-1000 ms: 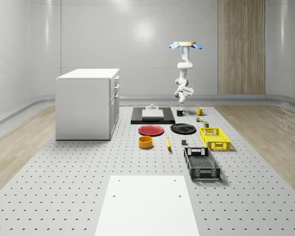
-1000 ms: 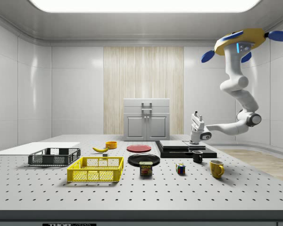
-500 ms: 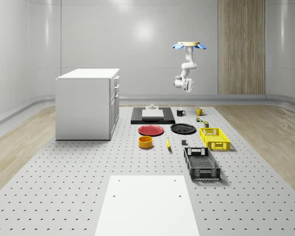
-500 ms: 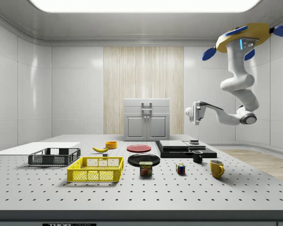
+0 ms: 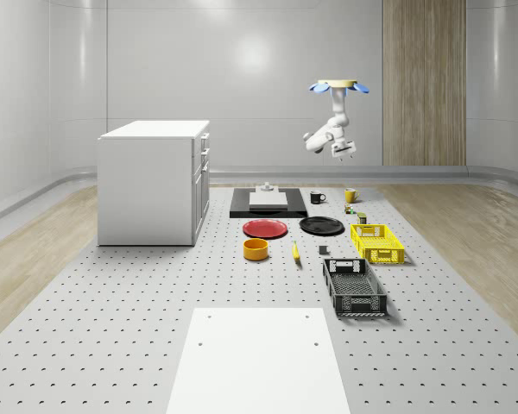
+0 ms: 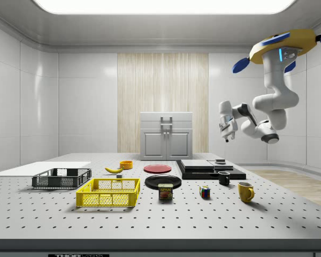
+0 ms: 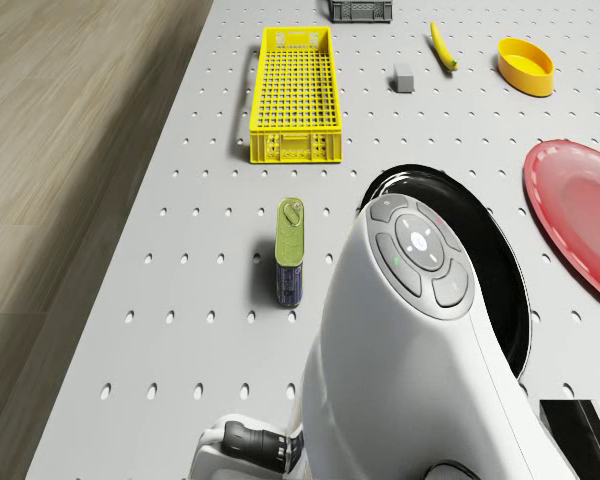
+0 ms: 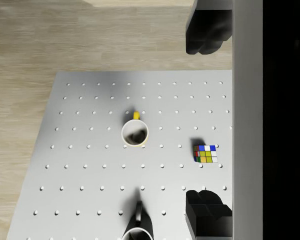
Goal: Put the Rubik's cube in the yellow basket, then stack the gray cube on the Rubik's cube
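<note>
The drone (image 6: 284,44) hovers high over the far end of the perforated table (image 5: 112,328), arm folded beneath it, and the gripper (image 6: 226,127) hangs well above the surface, pointing down — fingers spread wide with nothing between them, as the wrist view shows with one dark pad (image 8: 206,35) on each side of the gap.

First step in hand, by my read: the approach to the Rubik's cube (image 8: 205,154). It sits on the table, untouched, just beside the yellow mug (image 8: 135,133) and near the black mug (image 6: 223,178), with the Spam can (image 6: 165,191) between it and the yellow basket (image 6: 108,193) in the side view. The basket holds nothing. The small gray cube (image 7: 403,78) rests on the table apart from the basket, near the banana (image 7: 441,47).

In the wrist view the cube lies off toward one edge of the finger gap, not centred. So the next move, I'd judge, calls for shifting sideways to centre it, then a long descent — keeping clear of the mugs — before closing on it
</note>
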`<state>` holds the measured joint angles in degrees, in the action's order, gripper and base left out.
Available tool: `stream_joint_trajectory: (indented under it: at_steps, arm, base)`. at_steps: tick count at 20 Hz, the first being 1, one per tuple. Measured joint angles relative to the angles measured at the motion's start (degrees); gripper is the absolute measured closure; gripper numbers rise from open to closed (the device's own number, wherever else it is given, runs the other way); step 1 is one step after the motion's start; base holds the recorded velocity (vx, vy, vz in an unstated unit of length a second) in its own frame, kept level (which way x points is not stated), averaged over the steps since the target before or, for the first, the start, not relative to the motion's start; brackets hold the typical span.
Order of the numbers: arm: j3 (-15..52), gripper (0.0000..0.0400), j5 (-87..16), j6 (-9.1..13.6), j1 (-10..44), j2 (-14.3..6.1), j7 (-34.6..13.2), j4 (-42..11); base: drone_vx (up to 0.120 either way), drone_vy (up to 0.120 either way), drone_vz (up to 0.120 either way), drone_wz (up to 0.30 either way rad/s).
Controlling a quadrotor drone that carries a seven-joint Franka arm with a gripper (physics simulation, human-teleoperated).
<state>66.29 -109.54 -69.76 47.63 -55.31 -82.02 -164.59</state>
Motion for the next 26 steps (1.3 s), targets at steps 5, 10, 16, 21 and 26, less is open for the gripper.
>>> stream_joint_trajectory:
  at_steps: [5,10,16,21,26]
  arm:
    - [3.2,0.0,-3.4,2.6,6.7,-2.7,-4.4,-1.1]
    - [4.9,0.0,-4.1,3.0,9.9,-4.7,-6.6,-1.3]
    - [6.1,0.0,-3.7,2.1,11.9,-6.8,-8.1,-1.3]
    - [6.8,0.0,-3.0,1.0,12.8,-8.4,-8.9,-1.2]
    - [7.3,0.0,-2.2,-0.3,13.5,-9.9,-9.5,-1.1]
  base:
    - [0.0,0.12,-0.12,0.0]
    - [0.032,0.056,-0.056,0.0]
    - [0.12,0.0,-0.107,0.0]
    - [0.12,-0.072,-0.12,0.0]
    - [0.04,-0.064,-0.12,0.0]
